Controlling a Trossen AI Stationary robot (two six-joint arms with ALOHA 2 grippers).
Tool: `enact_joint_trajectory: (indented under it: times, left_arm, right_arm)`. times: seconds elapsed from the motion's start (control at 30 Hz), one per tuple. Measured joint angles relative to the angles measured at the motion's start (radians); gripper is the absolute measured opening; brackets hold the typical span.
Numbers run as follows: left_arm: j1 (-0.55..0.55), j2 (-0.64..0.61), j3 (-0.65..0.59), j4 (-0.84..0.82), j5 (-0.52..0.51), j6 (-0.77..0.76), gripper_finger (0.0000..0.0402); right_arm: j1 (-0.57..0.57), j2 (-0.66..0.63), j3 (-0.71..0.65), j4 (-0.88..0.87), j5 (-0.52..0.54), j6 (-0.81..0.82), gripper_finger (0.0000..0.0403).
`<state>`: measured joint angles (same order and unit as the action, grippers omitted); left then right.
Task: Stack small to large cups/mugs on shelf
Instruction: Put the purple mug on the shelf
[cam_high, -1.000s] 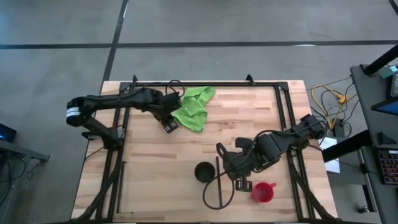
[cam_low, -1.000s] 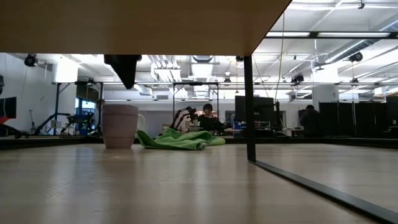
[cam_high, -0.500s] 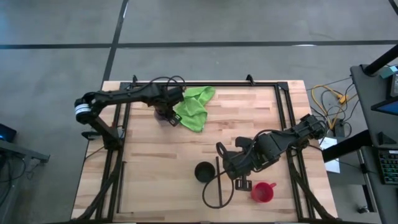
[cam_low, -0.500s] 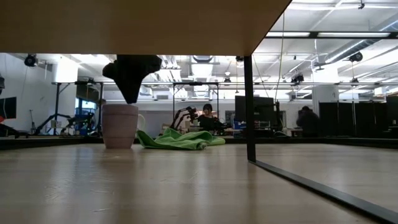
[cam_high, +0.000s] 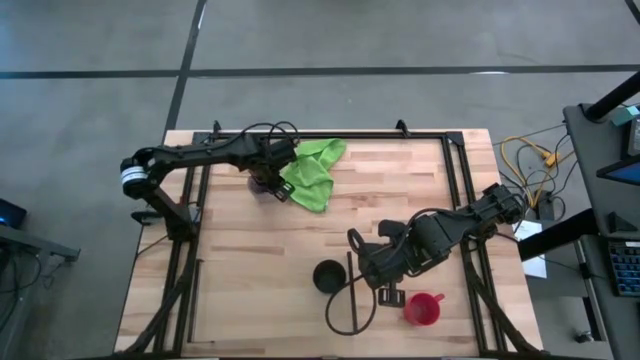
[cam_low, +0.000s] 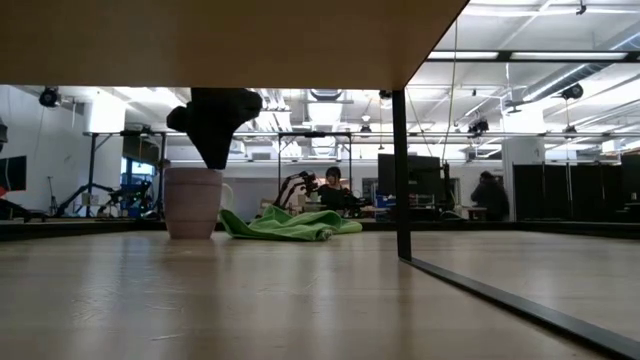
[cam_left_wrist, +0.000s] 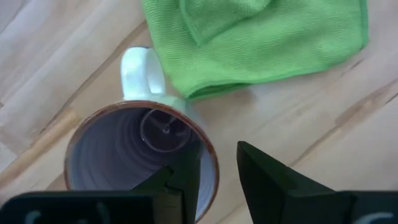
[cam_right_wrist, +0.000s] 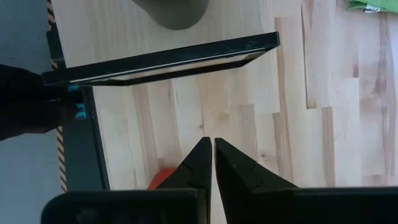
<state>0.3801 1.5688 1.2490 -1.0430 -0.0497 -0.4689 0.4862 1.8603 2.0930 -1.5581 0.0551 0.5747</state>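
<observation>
Where left gripper (cam_left_wrist: 217, 171) straddles purple cup (cam_left_wrist: 134, 155) rim

Even, bright overhead light with soft, faint shadows on the bench (cam_high: 400, 190). In the low view ceiling lamps glare white and the near boards blur. The left pincer's fingers (cam_left_wrist: 273, 180) loom dark and unfocused
</observation>
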Motion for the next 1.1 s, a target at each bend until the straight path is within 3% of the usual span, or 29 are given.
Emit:
enact_joint_trajectory:
  times: [1.1]
  left_arm:
    - [0.009,0.000,-0.086,0.017,-0.009,-0.049,0.0090]
  right_arm:
    - [0.000,0.000,-0.001,0.002,0.002,-0.011,0.0013]
